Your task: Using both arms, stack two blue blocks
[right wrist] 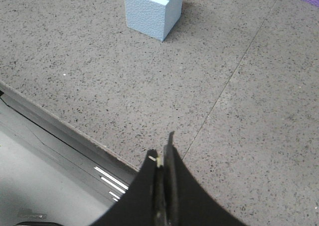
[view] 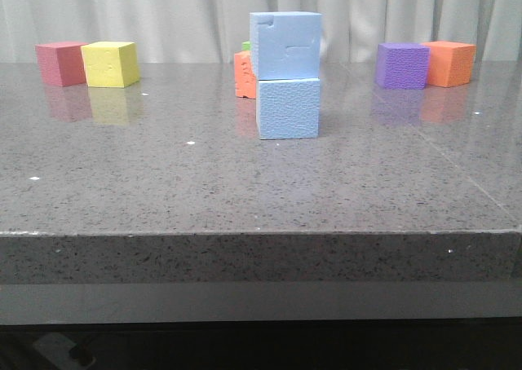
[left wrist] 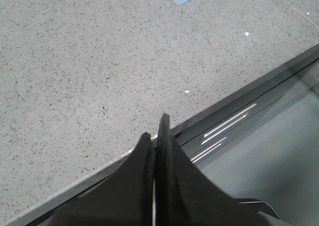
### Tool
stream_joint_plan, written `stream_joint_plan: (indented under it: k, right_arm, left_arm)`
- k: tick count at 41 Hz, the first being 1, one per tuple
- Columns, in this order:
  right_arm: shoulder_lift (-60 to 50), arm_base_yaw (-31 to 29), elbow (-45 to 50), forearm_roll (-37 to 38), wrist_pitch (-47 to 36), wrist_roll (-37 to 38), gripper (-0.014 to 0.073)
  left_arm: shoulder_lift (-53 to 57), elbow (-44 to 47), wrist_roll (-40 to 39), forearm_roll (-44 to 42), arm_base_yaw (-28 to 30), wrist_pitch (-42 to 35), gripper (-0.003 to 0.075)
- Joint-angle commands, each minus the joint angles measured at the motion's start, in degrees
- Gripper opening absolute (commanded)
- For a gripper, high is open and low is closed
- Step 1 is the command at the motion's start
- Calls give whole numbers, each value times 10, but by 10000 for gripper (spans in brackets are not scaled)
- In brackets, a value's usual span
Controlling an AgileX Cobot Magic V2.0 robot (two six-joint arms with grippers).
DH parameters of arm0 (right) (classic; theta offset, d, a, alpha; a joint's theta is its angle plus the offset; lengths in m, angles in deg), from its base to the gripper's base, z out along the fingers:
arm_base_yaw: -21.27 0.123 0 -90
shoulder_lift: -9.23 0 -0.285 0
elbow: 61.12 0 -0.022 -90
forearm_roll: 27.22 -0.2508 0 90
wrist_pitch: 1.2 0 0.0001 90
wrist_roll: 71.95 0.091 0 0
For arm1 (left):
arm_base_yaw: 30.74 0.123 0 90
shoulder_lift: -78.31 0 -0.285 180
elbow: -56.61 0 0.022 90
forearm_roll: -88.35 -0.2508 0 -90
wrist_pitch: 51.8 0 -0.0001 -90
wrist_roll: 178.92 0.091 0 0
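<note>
Front view: the upper blue block (view: 285, 44) sits on the lower blue block (view: 288, 107) mid-table, shifted slightly left — an orange cube (view: 244, 75) just behind, a purple cube (view: 401, 65) well to the right.

Left wrist view: the left gripper (left wrist: 156, 136), fingers together, hangs over the table edge (left wrist: 99, 178).

Right wrist view: the right gripper (right wrist: 163, 149) — fingers pressed together, empty — sits near the edge, the stack well apart from it

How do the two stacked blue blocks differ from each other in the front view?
The upper blue block rests on the lower blue block, which stands on the table. The upper one's front face shows a jigsaw-like cut line; the lower one's face is evenly grainy. The upper one sits shifted slightly left. Both are pale blue cubes of similar size.
</note>
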Motion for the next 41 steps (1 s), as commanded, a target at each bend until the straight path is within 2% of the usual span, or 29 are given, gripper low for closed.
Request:
stream_joint_plan:
  k: [1,7,12,14,19,24,30,36,39,41]
  right_arm:
    - [-3,-3,-13,-2,-32,-4,-128]
    - [-3,-3,-13,-2,-32,-4,-128]
    - [-3,-3,-13,-2,-32,-4,-128]
    - [-3,-3,-13,-2,-32,-4,-128]
    - [-3,-3,-13,-2,-32,-4,-128]
    - [-3,-3,-13,-2,-32,-4,-128]
    - [-3,-3,-13,-2,-32,-4,-128]
    - [-3,-3,-13,-2,-32,-4,-128]
    - [-3,-3,-13,-2,-32,-4,-128]
    - [-3,-3,-13,-2,-32,-4,-128]
  left_arm:
    - [1,-16,-1,6,1,-42,-20]
    - [2,-16,-1,6,1,-43,-20]
    - [35,10,2,-18,21,-84,-20]
    - [61,28,5,-67,49,-124,-20]
    - [135,111,10,-101,137,-233,-20]
    - [220,216,10,-95,213,-369,-20]
    - [300,345,10,-64,266,-511,-20]
    - [354,430,10,15,279,-530,-20]
    - [370,454,10,28,279,-531,-20]
    - [379,451,10,28,279,-504,-20]
